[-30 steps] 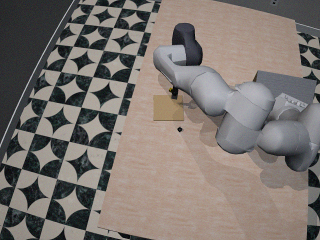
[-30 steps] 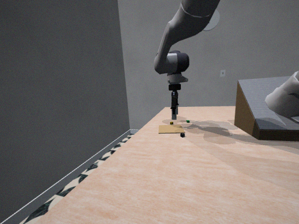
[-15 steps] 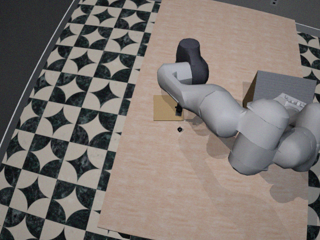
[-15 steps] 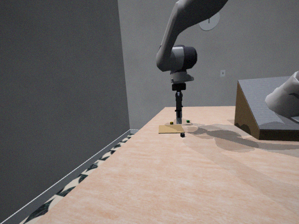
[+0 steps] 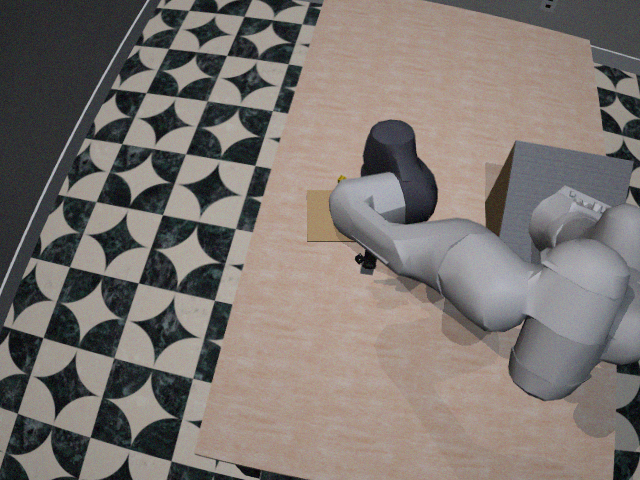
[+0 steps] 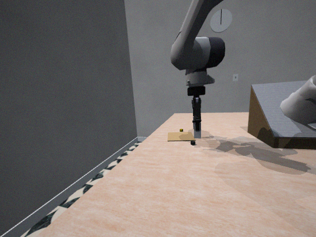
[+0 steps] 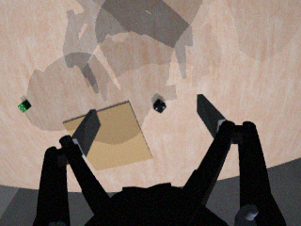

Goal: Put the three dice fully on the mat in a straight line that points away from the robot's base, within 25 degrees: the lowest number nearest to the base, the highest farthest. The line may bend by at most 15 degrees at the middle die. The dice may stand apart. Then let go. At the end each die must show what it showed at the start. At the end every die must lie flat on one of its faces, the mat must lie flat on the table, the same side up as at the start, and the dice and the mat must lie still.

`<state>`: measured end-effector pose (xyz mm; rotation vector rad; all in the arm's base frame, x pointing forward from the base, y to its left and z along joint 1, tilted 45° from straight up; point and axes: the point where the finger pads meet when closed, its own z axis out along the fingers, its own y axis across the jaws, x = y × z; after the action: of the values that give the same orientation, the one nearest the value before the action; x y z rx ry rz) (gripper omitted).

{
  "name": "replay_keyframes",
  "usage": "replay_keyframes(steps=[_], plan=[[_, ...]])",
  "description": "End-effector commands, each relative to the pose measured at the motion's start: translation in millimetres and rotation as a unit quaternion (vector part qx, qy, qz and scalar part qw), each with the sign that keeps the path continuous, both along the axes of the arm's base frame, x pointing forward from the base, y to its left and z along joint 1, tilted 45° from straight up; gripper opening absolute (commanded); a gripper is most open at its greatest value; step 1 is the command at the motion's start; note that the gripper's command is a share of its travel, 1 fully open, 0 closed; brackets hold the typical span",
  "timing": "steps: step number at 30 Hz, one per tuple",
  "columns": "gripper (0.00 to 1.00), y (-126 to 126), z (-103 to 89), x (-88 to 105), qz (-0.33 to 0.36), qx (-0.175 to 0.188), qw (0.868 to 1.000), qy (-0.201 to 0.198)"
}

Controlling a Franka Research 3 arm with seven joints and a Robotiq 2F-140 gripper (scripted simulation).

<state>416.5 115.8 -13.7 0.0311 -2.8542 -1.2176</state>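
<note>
A tan mat [image 5: 321,217] lies flat on the table, partly under my arm; it also shows in the exterior view [image 6: 180,136] and the wrist view [image 7: 116,136]. A yellow die [image 5: 341,178] [image 6: 181,130] stands off the mat by its far edge. A black die [image 6: 192,143] [image 5: 357,257] lies on the table just off the mat's corner, below and between my fingers in the wrist view [image 7: 160,104]. A green die [image 7: 24,105] lies on bare table farther off, seen only in the wrist view. My gripper [image 7: 146,110] [image 6: 197,132] is open and empty, pointing down, low beside the mat.
A large grey-topped wedge block [image 5: 560,191] stands beside the robot's base, right of the mat [image 6: 280,114]. The table's long edge [image 6: 142,142] runs close to the mat on the left, with the floor below.
</note>
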Motion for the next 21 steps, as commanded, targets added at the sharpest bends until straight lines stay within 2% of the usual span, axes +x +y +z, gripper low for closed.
replay_keyframes(steps=[1, 21], plan=[[1.0, 6.0, 7.5, -3.2, -0.02, -0.008, 1.0, 0.015], [1.0, 10.5, 12.2, -5.3, -0.02, -0.008, 1.0, 0.015]])
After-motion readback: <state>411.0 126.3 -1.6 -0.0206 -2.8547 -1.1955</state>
